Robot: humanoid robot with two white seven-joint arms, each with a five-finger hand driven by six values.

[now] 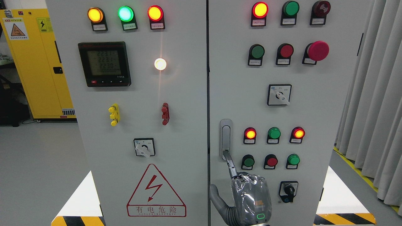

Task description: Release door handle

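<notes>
We see one robot hand (248, 196) at the bottom edge of the cabinet's right door (326, 103), just right of the seam between the two doors. It is the robot's right hand. One finger (230, 163) is extended upward, its tip touching the lower end of the door handle (225, 138); the remaining fingers are curled against the palm, and the thumb lies out to the left. The robot hand encloses nothing. The door handle is a vertical grey recessed unit at the left edge of the right door, about mid-height, directly left of a row of three indicator lamps (274, 134). A black rotary switch (288, 191) sits just right of the robot hand.
</notes>
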